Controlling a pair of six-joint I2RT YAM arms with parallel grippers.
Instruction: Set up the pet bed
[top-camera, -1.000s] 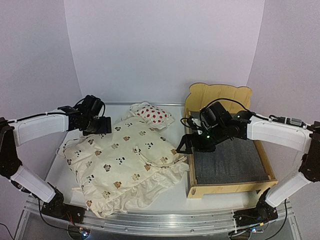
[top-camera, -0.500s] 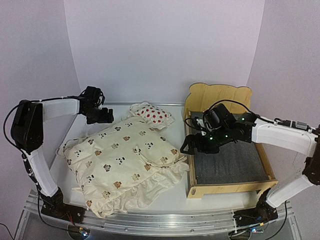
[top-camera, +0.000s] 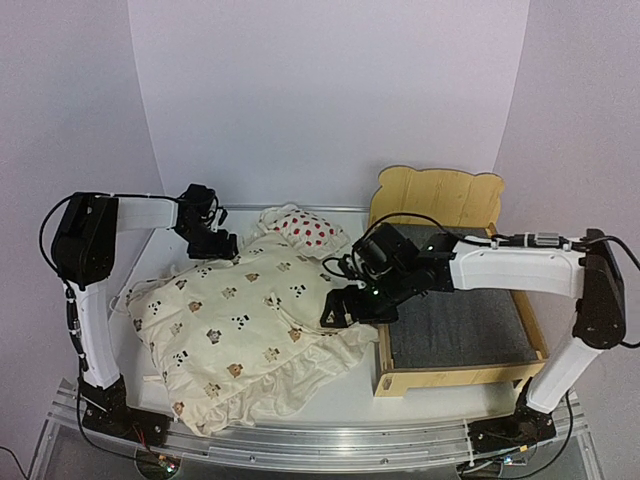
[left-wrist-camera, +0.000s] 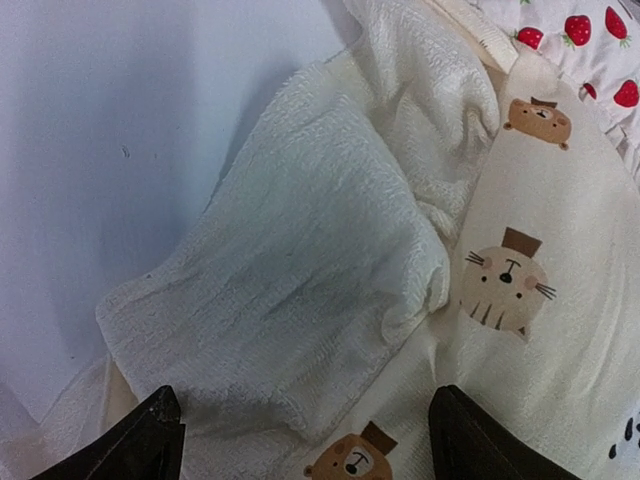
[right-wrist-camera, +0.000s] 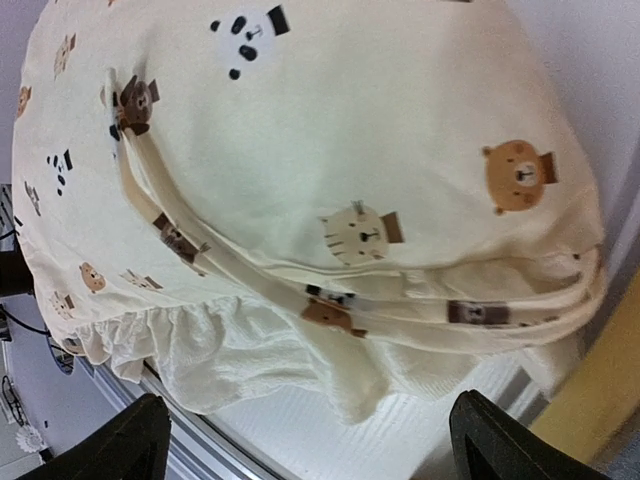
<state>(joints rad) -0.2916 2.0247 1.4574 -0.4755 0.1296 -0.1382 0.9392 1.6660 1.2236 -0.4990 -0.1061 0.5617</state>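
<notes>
The pet bed (top-camera: 440, 195), a light plywood frame with a scalloped headboard and a grey felt base (top-camera: 465, 325), stands at the right with nothing lying in it. A cream animal-print cover (top-camera: 245, 320) lies crumpled in the middle of the table. The strawberry pillow (top-camera: 306, 231) sits behind it. My left gripper (top-camera: 220, 248) hovers open over the cover's ruffled back-left corner (left-wrist-camera: 300, 270). My right gripper (top-camera: 342, 308) hangs open over the cover's right edge (right-wrist-camera: 340, 300), just left of the bed's side rail (right-wrist-camera: 600, 400). Neither gripper holds anything.
White walls close the table at the back and on both sides. A metal rail (top-camera: 320, 440) runs along the near edge. The cover's ruffle (top-camera: 250, 400) reaches almost to that rail. The right arm (top-camera: 510, 270) stretches across the bed.
My left gripper has swung right to the cover's back-left corner. My right gripper has moved left off the bed, over the cover's right edge. Both stay open.
</notes>
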